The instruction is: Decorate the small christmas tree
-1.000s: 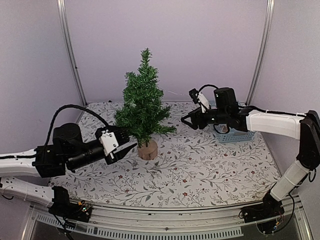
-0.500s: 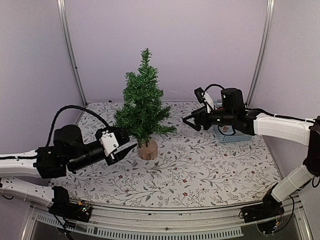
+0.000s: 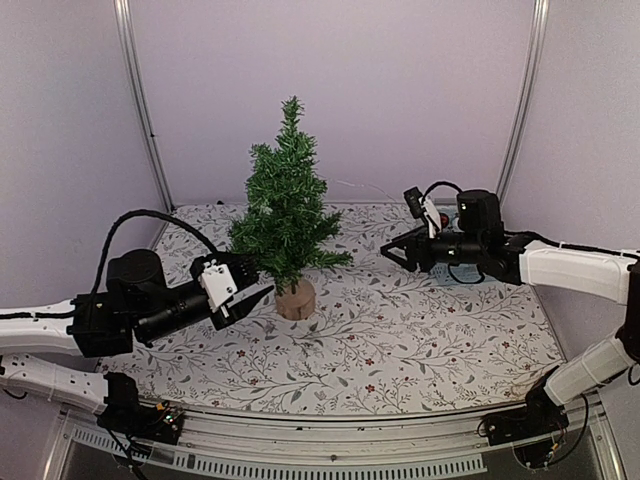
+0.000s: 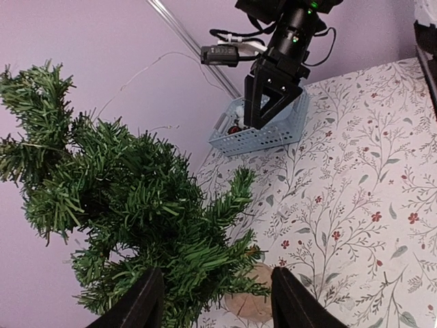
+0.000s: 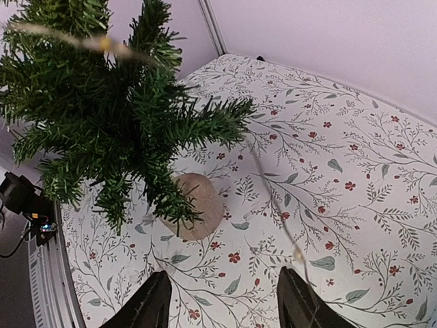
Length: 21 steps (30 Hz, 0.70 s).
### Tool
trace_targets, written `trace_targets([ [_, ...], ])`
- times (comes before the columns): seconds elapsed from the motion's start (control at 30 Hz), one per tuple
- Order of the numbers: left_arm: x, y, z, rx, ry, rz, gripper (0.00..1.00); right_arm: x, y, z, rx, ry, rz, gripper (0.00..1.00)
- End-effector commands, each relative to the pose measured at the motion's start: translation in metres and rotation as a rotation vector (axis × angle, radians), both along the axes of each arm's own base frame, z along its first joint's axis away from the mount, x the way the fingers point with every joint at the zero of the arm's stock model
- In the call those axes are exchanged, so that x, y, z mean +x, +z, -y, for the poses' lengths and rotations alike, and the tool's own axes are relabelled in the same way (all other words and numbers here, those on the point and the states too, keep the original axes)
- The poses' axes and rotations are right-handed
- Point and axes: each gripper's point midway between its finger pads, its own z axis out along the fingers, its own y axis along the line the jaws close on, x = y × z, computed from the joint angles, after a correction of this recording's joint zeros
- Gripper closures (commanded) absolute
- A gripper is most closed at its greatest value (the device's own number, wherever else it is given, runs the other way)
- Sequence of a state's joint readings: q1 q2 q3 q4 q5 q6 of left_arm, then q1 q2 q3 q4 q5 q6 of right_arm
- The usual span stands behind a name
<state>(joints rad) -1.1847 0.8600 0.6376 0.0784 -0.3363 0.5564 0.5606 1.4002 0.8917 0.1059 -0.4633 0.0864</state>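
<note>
Looking across the floral table [image 3: 400,340], I see the small christmas tree [image 3: 285,225] standing upright on its pale wooden stump [image 5: 194,205]. My left gripper [image 3: 255,280] sits just left of the tree at lower-branch height. Its fingers stand apart, and the lowest bristly branches lie beyond the gap. My right gripper [image 3: 393,255] hangs to the right of the tree, well apart from it, above the table, with its jaws also spread and nothing clamped that I can make out. A thin light wire [image 5: 273,205] trails from the tree's upper branches toward that gripper; I cannot tell whether it touches a finger. A pale blue basket [image 4: 266,133] sits farther right of the tree, behind the right gripper.
</note>
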Motion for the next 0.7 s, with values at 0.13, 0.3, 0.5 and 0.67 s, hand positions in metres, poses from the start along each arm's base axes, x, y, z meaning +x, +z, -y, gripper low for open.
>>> trace_targets([
  [0.13,-0.002,-0.003,0.001,-0.024,0.003,0.007,0.45,0.0,-0.011,0.007,0.03,-0.016,-0.018,0.65],
  [0.3,-0.004,-0.004,-0.001,-0.045,0.001,-0.009,0.45,-0.003,-0.009,0.006,0.04,-0.006,-0.027,0.93],
  [0.5,-0.015,-0.004,0.005,-0.056,-0.027,-0.006,0.47,-0.016,0.027,0.004,0.115,0.039,0.003,1.0],
  [0.67,-0.034,-0.008,0.025,-0.063,-0.086,0.0,0.47,-0.04,0.064,-0.003,0.182,0.129,0.044,1.0],
])
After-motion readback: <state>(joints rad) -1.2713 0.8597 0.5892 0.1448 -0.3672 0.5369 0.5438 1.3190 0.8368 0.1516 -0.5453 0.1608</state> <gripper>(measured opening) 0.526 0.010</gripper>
